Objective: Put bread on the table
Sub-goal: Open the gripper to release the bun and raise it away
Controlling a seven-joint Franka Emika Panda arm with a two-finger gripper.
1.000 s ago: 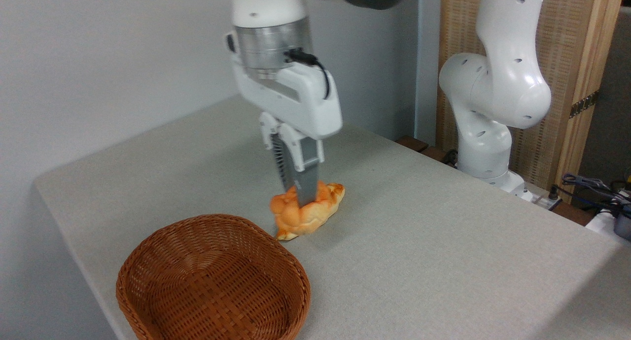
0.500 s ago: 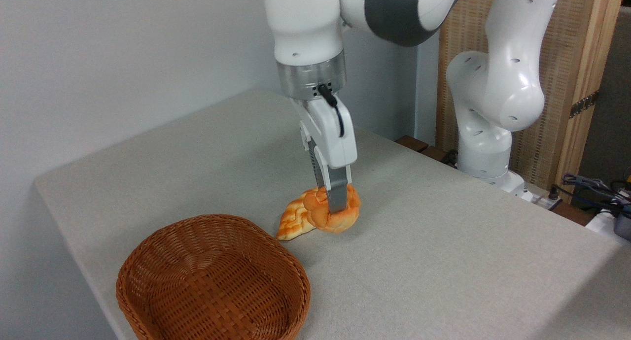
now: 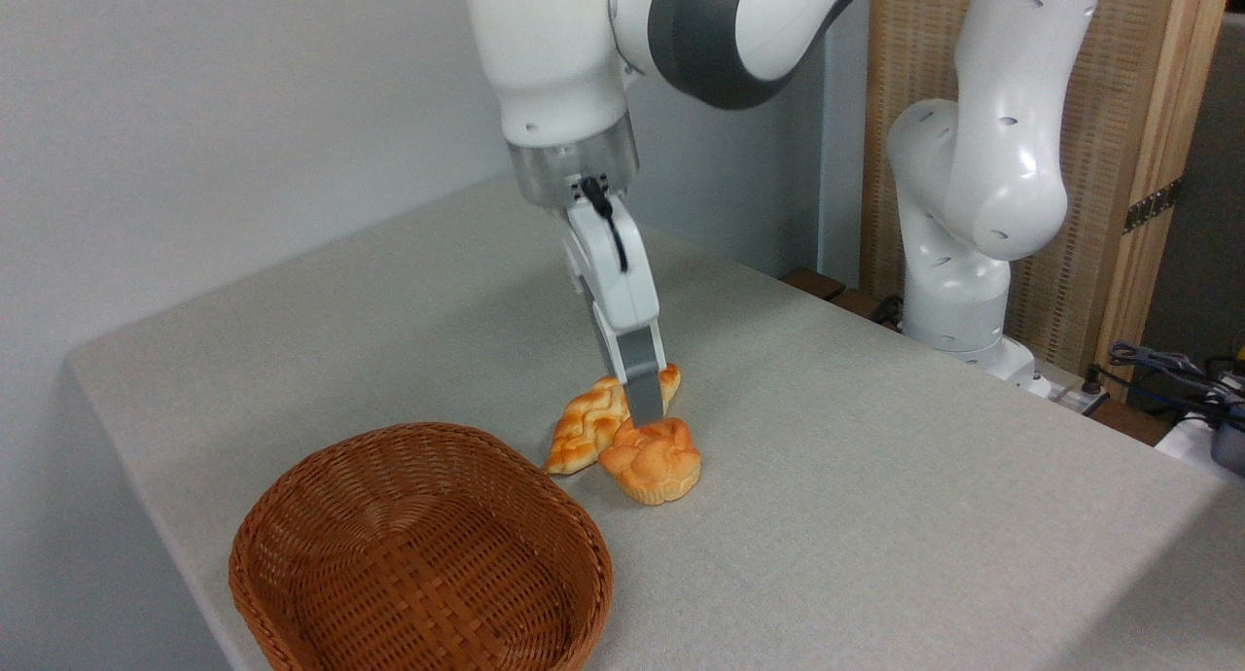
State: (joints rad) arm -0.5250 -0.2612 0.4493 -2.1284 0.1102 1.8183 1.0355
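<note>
Two baked items and one wicker basket (image 3: pixel 418 552) are counted on the table (image 3: pixel 875 476). The bread (image 3: pixel 652 460) is seen resting on the cloth, touching the braided loaf (image 3: pixel 593 423). The gripper (image 3: pixel 643 410) is positioned directly above its rear edge; it is open and the bread is released.

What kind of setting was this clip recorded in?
Most likely a robotics lab, not a kitchen: a robot arm mounted beside a cloth-covered table, loose cables at the right edge, and bare walls, with only a basket and bread as props.
</note>
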